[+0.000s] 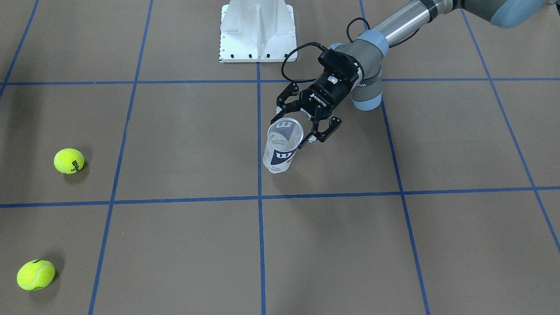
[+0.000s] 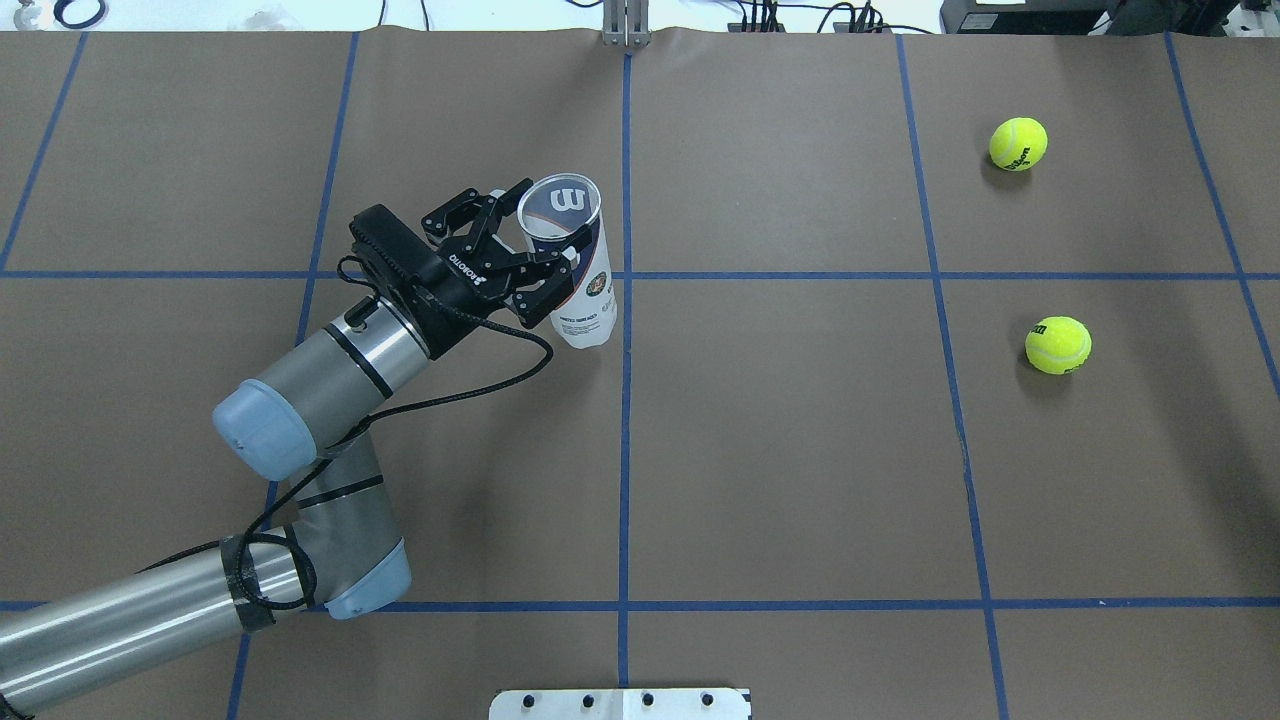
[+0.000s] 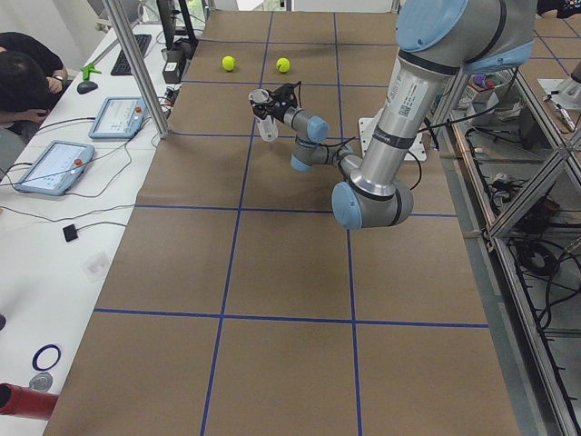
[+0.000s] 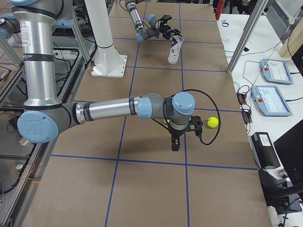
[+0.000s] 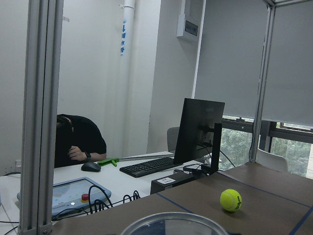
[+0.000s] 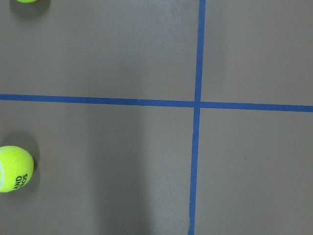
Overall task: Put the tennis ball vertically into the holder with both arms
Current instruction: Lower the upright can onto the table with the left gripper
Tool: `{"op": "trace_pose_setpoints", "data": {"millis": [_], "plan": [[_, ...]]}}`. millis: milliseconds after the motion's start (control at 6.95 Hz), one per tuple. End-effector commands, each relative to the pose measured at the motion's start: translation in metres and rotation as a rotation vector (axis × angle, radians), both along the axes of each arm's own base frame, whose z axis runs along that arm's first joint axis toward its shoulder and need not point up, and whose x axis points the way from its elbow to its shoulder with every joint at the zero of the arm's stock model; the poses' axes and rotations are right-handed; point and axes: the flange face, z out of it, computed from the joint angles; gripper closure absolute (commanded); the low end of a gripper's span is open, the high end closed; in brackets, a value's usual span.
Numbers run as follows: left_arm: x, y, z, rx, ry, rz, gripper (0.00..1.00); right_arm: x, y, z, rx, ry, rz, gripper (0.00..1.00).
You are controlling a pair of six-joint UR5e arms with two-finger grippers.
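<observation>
The holder (image 1: pixel 280 153) is a clear can with a navy and white label, held upright in the air near the table's middle with its mouth open upward. My left gripper (image 1: pixel 292 129) reaches in level at the can's upper part, one finger on each side, shut on the holder (image 2: pixel 582 305). Two yellow tennis balls (image 2: pixel 1018 143) (image 2: pixel 1058 345) lie on the table to the robot's right. My right gripper (image 4: pixel 174 147) points down above the table beside one ball (image 4: pixel 212 122). It shows only in the exterior right view, and it is open. The right wrist view shows a ball (image 6: pixel 14 169) at its left edge.
The white pedestal base (image 1: pixel 257 30) stands at the robot's edge of the table. Blue tape lines (image 2: pixel 625 420) grid the brown surface. A desk with tablets (image 3: pixel 118 116), a monitor (image 5: pixel 198 129) and a seated person (image 3: pixel 23 73) borders the far side, behind aluminium posts (image 3: pixel 136 64).
</observation>
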Motion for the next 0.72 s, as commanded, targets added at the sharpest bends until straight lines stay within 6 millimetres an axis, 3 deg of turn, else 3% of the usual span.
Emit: {"op": "trace_pose_setpoints", "data": {"millis": [0, 288, 575], "plan": [[0.003, -0.001, -0.001, 0.000, -0.002, 0.000, 0.64, 0.000, 0.000, 0.000, 0.000, 0.000, 0.000, 0.01], [0.007, -0.003, 0.010, -0.010, -0.025, 0.000, 0.63, 0.000, 0.000, -0.001, 0.000, 0.000, 0.001, 0.01], [0.009, -0.002, 0.007, 0.029, -0.071, -0.027, 0.63, 0.000, 0.000, -0.001, 0.001, 0.000, 0.000, 0.01]]}}
